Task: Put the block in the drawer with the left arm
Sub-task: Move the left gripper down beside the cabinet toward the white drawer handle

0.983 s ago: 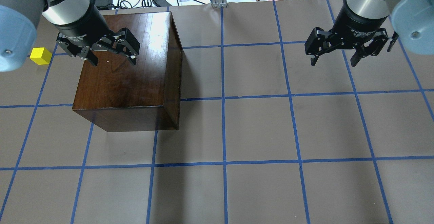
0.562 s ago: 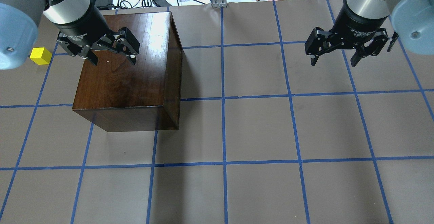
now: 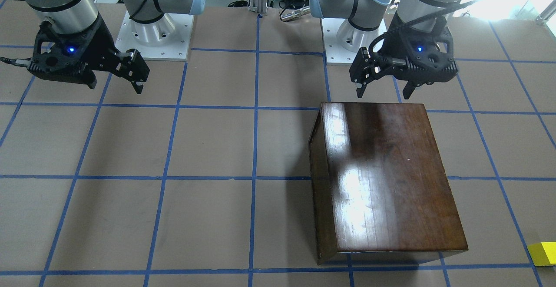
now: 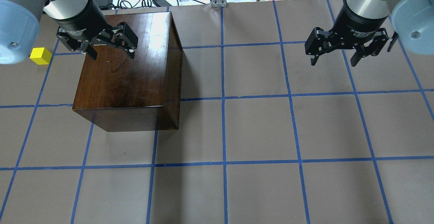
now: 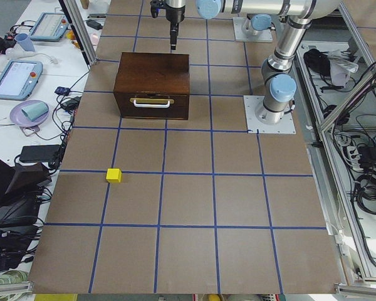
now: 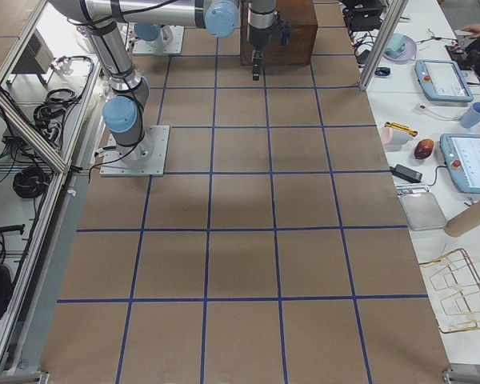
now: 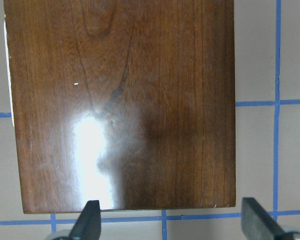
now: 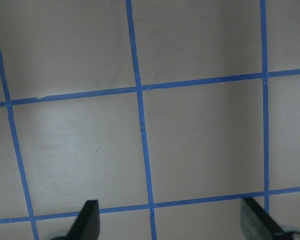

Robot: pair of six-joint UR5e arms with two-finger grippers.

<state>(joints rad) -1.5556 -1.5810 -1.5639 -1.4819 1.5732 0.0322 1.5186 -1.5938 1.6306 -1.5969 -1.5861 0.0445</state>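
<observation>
The yellow block [image 4: 40,56] lies on the table to the left of the dark wooden cabinet [image 4: 129,71]; it also shows in the front-facing view [image 3: 543,253] and the exterior left view [image 5: 114,175]. The drawer [image 5: 151,103] is closed; only its dark front with the metal pull shows. My left gripper [image 4: 112,55] hangs open and empty above the cabinet top [image 7: 125,105], apart from the block. My right gripper [image 4: 334,63] is open and empty over bare table on the right [image 8: 170,222].
Blue tape lines divide the brown table into squares. Cables, a pink cup and tools lie on the white bench past the far edge [image 4: 217,3]. Both arm bases [image 3: 152,31] stand at the robot's side of the table.
My left gripper has shifted slightly toward the far edge in the overhead view, still open above the cabinet. The right arm, block and cabinet have not moved.
</observation>
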